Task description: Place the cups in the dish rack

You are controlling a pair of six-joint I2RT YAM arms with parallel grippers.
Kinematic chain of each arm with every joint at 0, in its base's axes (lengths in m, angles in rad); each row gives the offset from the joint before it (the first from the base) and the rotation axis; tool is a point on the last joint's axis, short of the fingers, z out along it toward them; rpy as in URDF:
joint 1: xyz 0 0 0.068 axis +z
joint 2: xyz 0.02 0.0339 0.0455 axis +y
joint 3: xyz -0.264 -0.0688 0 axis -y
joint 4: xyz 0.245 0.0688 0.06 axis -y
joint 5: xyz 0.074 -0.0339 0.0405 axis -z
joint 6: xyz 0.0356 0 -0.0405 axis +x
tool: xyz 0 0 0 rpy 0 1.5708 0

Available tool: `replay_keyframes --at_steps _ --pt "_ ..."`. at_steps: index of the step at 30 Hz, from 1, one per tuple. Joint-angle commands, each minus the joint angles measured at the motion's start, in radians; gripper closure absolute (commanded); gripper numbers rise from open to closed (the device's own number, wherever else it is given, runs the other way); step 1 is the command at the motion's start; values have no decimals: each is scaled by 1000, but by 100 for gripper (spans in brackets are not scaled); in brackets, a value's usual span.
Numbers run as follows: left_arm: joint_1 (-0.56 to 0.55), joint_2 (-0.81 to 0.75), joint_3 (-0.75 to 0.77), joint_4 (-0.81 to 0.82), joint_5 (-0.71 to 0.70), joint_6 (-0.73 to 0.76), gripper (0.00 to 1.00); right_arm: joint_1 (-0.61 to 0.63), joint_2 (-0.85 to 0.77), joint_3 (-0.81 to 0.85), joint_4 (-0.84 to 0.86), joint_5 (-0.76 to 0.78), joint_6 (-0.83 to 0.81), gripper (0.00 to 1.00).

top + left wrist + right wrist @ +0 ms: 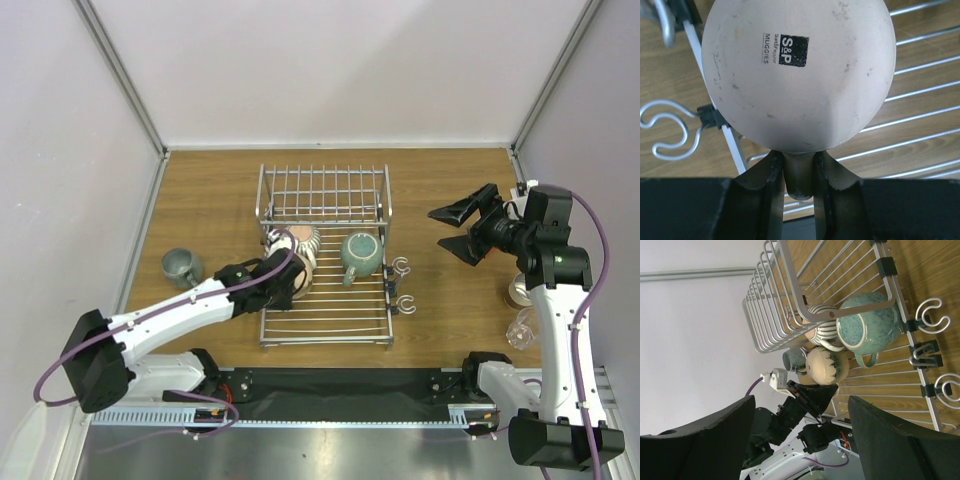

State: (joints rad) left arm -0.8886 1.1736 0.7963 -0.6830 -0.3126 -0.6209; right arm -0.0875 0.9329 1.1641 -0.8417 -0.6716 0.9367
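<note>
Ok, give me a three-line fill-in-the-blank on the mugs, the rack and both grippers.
1. The left gripper grips the beige mug by its ____.
2. The right gripper has its jaws ____, holding nothing.
3. The grey-green mug stands outside the dish rack, on its ____ side in the top view.
Missing words: handle; open; left.

The only readable print is on the pale underside of the beige mug point(795, 75), in the left wrist view. A black square point(794, 50) carries white letters "S&P". Next to it is a tiny line that looks like "Salt&Pepper", then the word "MUGGIES" in black. All of it runs sideways.
</note>
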Motion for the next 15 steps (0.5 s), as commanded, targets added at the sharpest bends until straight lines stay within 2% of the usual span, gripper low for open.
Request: replay_keyframes --at_steps 1,15 --pt "14 27 75 119 -40 46 100 -4 -5 0 -2 -33 -24 19" --pt "82 92 112 123 -80 21 100 -6 -8 -6 -20 -31 -44 19"
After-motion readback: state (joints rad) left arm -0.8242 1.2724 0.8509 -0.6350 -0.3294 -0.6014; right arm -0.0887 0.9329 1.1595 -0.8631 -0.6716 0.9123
